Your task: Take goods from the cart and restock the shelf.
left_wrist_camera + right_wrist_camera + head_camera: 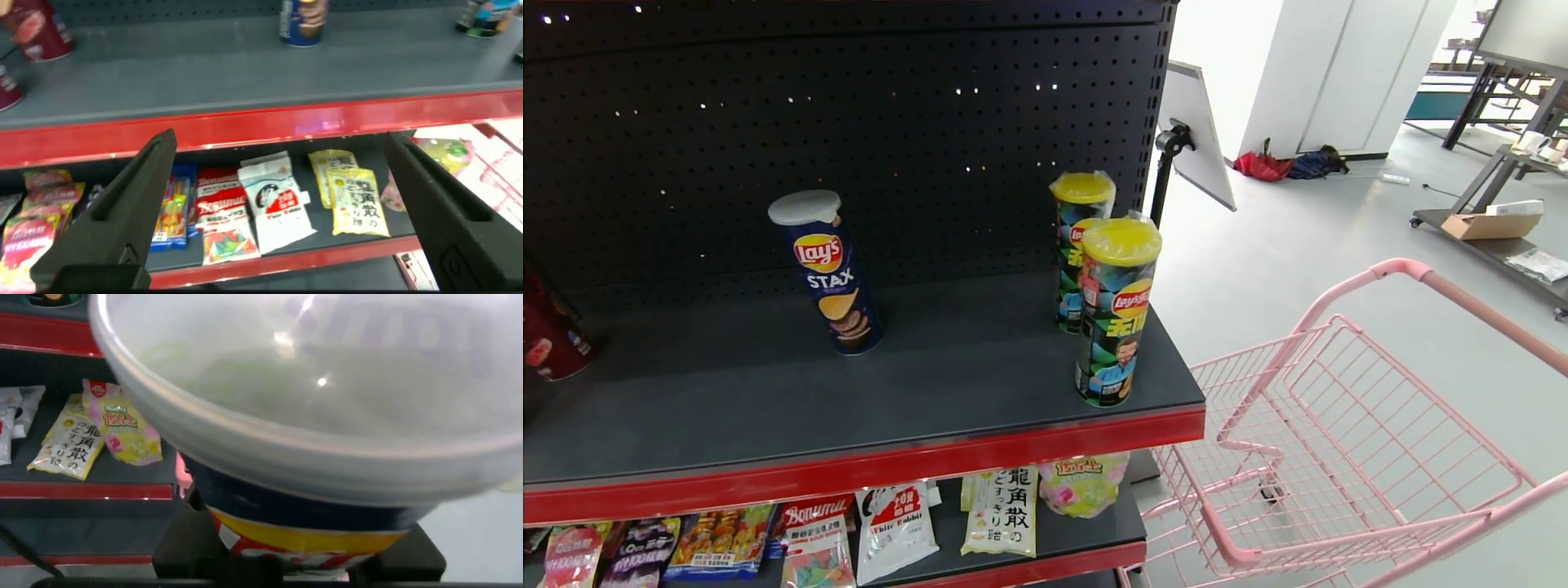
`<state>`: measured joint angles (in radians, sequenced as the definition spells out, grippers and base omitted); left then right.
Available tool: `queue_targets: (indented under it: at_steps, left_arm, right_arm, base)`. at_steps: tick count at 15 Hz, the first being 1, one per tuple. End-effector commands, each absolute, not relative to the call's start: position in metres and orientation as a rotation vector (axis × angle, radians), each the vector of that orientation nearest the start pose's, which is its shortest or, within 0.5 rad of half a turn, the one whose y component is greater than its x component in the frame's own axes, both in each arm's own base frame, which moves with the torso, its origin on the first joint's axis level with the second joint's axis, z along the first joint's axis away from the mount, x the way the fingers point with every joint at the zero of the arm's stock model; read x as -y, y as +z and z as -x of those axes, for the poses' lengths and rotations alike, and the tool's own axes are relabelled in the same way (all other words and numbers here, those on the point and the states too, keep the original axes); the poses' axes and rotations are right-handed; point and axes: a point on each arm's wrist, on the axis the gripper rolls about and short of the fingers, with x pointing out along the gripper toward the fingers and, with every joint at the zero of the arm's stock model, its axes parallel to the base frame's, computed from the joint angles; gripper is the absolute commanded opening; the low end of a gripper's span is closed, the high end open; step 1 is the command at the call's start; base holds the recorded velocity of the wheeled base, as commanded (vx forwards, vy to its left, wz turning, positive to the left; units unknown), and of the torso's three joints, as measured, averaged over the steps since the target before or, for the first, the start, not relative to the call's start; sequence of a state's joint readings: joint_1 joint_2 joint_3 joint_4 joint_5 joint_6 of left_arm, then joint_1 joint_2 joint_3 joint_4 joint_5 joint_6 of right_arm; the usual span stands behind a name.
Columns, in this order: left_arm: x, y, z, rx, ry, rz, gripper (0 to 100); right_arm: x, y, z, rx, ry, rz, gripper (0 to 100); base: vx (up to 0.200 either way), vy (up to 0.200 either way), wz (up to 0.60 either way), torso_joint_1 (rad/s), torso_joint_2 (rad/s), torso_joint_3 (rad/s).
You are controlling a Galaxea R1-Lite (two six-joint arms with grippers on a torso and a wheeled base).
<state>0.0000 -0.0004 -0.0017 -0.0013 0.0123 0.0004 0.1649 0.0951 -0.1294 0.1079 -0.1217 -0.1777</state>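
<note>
Shelf (849,408), dark top board with a red front edge, is carrying at least five upright cans. Far left, two red cans are standing partly cut off by the frame. Further right, well apart from them, a blue chip can (829,273) with a pale lid is standing mid-board. At the right end two yellow-lidded chip cans are standing one behind the other: the rear can (1080,245) near the pegboard back, the front can (1116,314) close to the board's front edge and just beside the rear one. Snack bags (1001,510) are lying on the lower board beneath.

Pink cart (1347,441) is sitting on the floor just right of the shelf.

Left pincer (279,137) is facing the red front edge, released, jaws spread wide with nothing between them.

Right pincer (298,551) is grasping a clear-lidded chip can (319,441) by its dark blue and yellow body. The lid is pointing at the wrist camera, and the lower board's bags are showing beyond it.
</note>
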Motion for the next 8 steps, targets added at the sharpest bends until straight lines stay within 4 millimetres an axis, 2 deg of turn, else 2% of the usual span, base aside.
queue_targets:
  at_steps: [1,8]
  left_arm:
    - [-0.0003,0.0761,0.0229,0.003,0.012,0.0,100]
    - [-0.0003,0.0761,0.0229,0.003,0.014,0.0,100]
  right_arm:
    - [0.0068,0.1026,0.0236,-0.072,0.048,0.189,0]
    - [0.0069,0.1026,0.0236,-0.073,0.037,0.189,0]
  base:
    - [0.0,0.2,0.0,0.007,0.0,0.002]
    - [0.0,0.2,0.0,0.002,0.0,0.001]
